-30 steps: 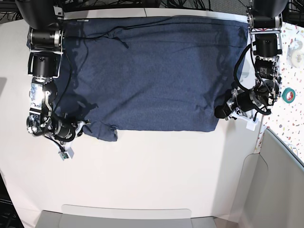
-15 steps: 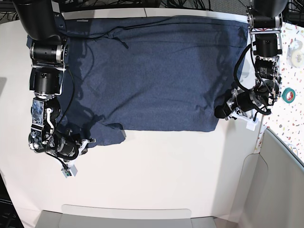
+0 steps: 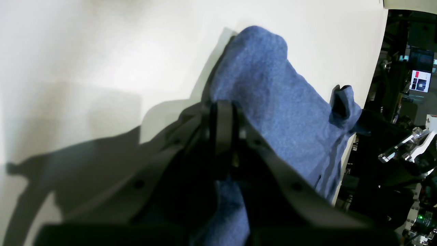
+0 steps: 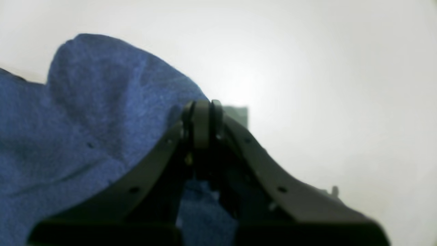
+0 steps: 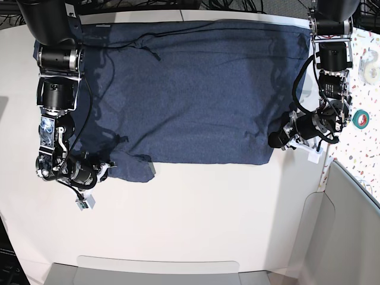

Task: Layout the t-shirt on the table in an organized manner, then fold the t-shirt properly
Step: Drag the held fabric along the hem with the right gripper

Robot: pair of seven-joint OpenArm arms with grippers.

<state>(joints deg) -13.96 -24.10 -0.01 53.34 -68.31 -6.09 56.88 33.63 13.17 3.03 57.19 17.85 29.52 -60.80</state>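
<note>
T-shirt (image 5: 190, 89) spread flat across far half of white tabletop (image 5: 196, 219), near hem bunched at both corners. Left gripper (image 5: 279, 139) jaws clenched on one hem corner; right gripper (image 5: 105, 169) jaws clenched on the other.

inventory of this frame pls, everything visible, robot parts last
t-shirt: 1, dark navy, spread across the far half of the table, near-corner sleeves bunched at both grippers
table: 1, white, under everything
speckled surface: 1, white with coloured flecks, beside the table on the left arm's side
tape roll: 1, teal, on the speckled surface
left gripper: 1, black, shut on the t-shirt's edge
right gripper: 1, black, shut on the t-shirt's opposite near corner
</note>
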